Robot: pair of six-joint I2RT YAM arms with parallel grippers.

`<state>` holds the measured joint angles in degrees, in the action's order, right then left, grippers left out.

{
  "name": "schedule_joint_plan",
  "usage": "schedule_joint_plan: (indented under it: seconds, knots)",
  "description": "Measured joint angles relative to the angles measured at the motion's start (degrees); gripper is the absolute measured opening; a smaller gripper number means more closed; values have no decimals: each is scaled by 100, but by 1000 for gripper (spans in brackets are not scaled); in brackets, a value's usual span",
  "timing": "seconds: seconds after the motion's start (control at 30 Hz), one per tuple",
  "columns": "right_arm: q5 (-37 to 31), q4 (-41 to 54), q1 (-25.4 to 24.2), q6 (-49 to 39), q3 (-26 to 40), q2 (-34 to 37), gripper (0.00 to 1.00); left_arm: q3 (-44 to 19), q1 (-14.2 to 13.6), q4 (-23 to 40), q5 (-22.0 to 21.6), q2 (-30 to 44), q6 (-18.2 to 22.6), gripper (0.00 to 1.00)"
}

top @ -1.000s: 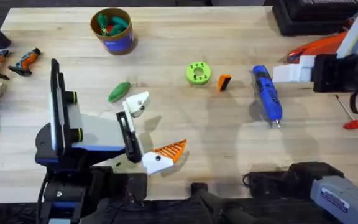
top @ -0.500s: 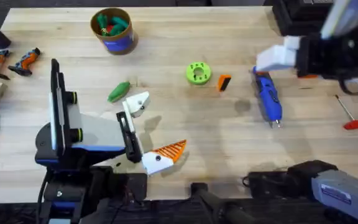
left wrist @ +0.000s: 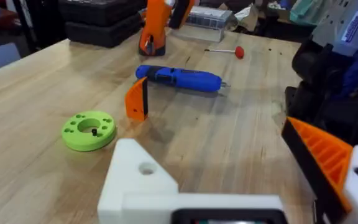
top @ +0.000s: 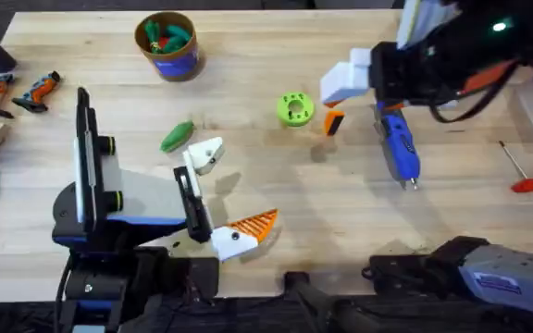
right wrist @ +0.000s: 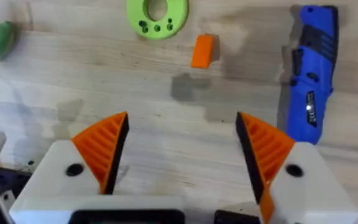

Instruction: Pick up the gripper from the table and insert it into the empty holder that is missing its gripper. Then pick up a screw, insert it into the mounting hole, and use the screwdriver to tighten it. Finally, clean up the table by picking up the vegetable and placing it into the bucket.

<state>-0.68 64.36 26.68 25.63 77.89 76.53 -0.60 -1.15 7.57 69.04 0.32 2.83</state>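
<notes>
Since 1 s ago the right arm has swung from the right edge toward upper centre of the overhead frame; its right gripper (top: 334, 92) now hangs over the small orange wedge-shaped plastic fingertip with a black end (top: 334, 122), jaws spread wide w/ nothing between them, orange ribbed pads (right wrist: 104, 146) apart in the right wrist view. Everything else sits where it was

Fingertip stands on the light wooden surface (top: 340, 203) just right of the lime-green round disc with holes (top: 294, 109), and just left of the fat blue cylindrical powered screwdriver (top: 398, 143), which lies w/ its metal bit toward the bottom of the frame. Thin metal rod with a red handle (top: 521, 171) lies at far right

Left gripper (top: 220, 199) rests low at lower left-centre, jaws open, holding nothing; one side is the bare white pointed plastic finger mount (top: 204, 154), its twin carries an orange ribbed wedge (top: 255, 223). Small smooth green oblong toy vegetable (top: 177, 135) lies just upper left of the bare mount, not touching it

Small round tub with tan rim and dark blue band (top: 167, 46) stands at upper left, green and red bits inside
</notes>
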Motion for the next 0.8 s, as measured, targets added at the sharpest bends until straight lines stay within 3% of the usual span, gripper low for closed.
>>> schedule_joint_plan:
  seconds: [0.43, 0.8]
  knots:
    - [-361, 78, 279, 631, 14, 1086, 991, 0, 0, 1, 1, -1, 0, 986]
    - [-443, -156, 277, 36, 197, 1485, 991, 0, 0, 2, 2, 0, 0, 985]
